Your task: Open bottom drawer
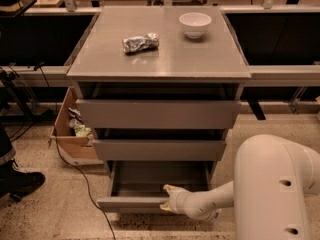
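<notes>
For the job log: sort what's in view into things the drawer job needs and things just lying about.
Belongs to the job:
- bottom drawer, partly pulled out
- gripper, at the drawer's front edge

Just lying about:
- foil packet and bowl, on the cabinet
- cardboard box, beside it on the left

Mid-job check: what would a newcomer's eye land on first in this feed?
The bulky cream robot arm fills the lower right, its gripper at the front edge of the bottom drawer, which stands pulled out with its grey tray showing. Up on the grey cabinet top sit a crumpled foil packet and a white bowl.
</notes>
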### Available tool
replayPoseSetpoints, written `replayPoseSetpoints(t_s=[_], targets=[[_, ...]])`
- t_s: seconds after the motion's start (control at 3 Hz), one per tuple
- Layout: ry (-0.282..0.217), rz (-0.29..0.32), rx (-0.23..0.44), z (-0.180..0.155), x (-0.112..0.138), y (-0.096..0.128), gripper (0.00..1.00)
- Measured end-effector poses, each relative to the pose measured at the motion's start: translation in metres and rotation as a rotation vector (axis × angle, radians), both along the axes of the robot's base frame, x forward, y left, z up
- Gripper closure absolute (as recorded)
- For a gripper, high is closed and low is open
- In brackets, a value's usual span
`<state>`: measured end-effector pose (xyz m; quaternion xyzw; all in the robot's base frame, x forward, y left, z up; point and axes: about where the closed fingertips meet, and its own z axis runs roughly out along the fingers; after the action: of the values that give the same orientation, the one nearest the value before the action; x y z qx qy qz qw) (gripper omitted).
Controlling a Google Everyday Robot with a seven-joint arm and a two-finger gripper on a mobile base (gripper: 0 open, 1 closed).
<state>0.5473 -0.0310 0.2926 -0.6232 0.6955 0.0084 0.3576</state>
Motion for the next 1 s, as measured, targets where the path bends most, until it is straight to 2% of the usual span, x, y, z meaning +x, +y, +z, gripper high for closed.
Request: replayPoseSetpoints(t_s=[0.33,0.67,1.0], targets=[[0.029,0.047,0.052,0.008,0.012,0.019,1.00],[0.053,0.090,0.115,-0.003,0.034,0.037,1.00],[0.080,0.125,0.178,-0.034,0.064,0.063,1.00]])
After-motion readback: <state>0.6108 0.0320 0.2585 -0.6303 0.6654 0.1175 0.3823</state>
